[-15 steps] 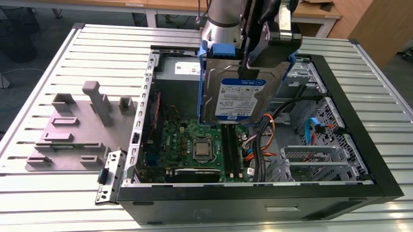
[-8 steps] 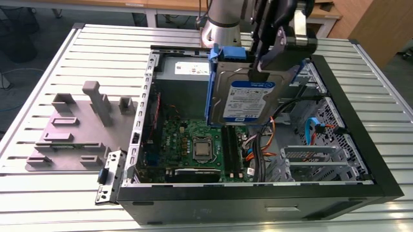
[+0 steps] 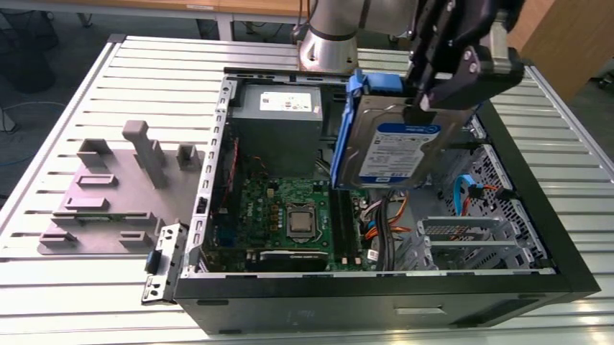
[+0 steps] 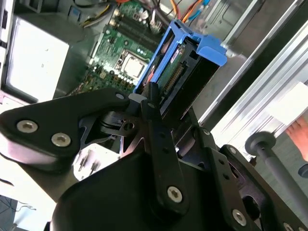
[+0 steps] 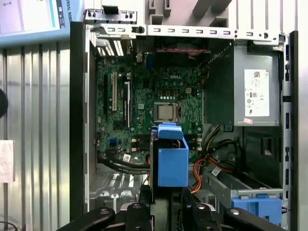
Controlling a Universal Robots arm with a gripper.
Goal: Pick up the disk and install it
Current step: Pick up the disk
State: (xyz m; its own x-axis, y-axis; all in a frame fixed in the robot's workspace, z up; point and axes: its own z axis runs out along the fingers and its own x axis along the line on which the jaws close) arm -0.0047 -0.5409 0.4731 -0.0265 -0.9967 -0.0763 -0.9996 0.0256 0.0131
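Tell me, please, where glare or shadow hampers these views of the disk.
Exterior view: the disk, held in the gripper, is evenly lit, with no strong glare. Second wrist view: the face of the power supply and the table slats are washed out white; the disk is clear to see. First wrist view: the case around the power supply lies in shadow.

the arm (image 3: 328,36) stands at the back of the exterior view, its silver-grey joint upright. from it the black wrist head (image 3: 465,54) leans forward and down. the jaws point downward and are clamped tight on the top end of the disk (image 3: 392,154), holding it on edge in the air. in the second wrist view the black linkage (image 4: 156,130) narrows to that grip.
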